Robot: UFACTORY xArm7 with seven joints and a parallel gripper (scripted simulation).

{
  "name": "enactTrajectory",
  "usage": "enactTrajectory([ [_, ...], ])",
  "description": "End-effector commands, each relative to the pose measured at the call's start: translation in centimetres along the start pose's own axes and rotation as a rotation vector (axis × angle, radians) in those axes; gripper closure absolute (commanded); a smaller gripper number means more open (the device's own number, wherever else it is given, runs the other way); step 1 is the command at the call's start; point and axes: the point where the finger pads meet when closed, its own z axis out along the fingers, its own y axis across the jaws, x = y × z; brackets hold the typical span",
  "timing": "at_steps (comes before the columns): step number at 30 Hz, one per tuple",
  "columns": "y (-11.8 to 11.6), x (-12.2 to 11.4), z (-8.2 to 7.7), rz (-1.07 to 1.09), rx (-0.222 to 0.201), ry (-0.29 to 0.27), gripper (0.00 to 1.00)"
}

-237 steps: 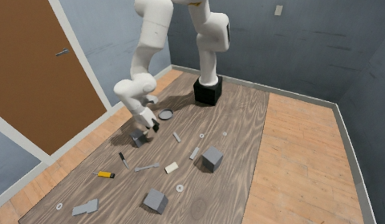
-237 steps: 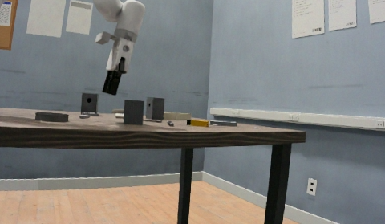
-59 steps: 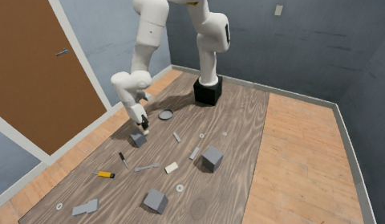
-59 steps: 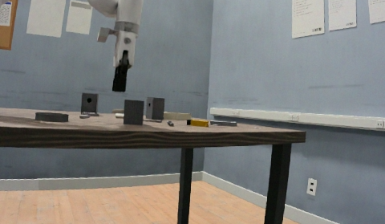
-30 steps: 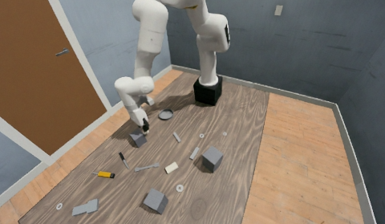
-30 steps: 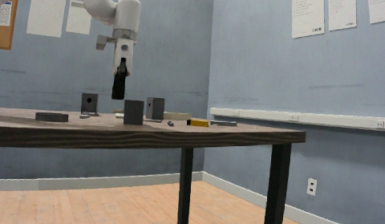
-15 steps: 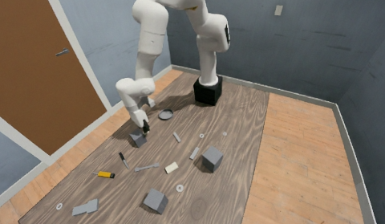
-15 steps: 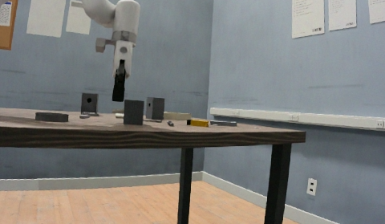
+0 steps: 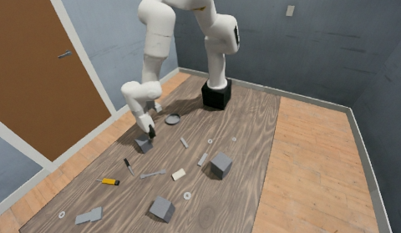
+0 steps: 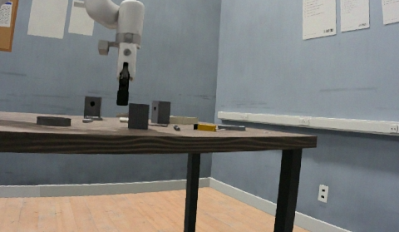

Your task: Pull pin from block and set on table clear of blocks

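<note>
Three dark grey blocks stand on the wooden table. One block (image 9: pixel 144 143) is at the left, and it also shows in the exterior view (image 10: pixel 138 116). My gripper (image 9: pixel 151 134) points down just above this block's far edge, and in the exterior view (image 10: pixel 122 100) its tips hang about level with the block's top. The fingers stand partly open with nothing between them. I cannot make out the pin, because the gripper hides that block's top. The other two blocks (image 9: pixel 220 164) (image 9: pixel 162 209) show an empty round hole in the exterior view (image 10: pixel 92 106) (image 10: pixel 160 111).
A dark round dish (image 9: pixel 172 119) lies near the arm's base (image 9: pixel 216 94). Small parts lie scattered: a yellow screwdriver (image 9: pixel 110 181), a knife (image 9: pixel 129 166), a cream block (image 9: pixel 178 174), grey bars (image 9: pixel 202 159), washers (image 9: pixel 187 195), and a flat grey plate (image 9: pixel 88 216).
</note>
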Motion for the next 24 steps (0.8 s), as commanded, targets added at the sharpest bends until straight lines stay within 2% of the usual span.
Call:
enactTrajectory([
  [1,0.0,-0.2,-0.1,0.005,-0.001,-0.006,0.53],
  [7,0.0,-0.2,-0.1,0.005,0.000,-0.006,0.53],
  [14,-0.1,-0.1,1.3,0.009,0.004,-0.006,0.53],
  [24,-0.1,-0.1,1.3,0.009,0.004,-0.006,0.53],
])
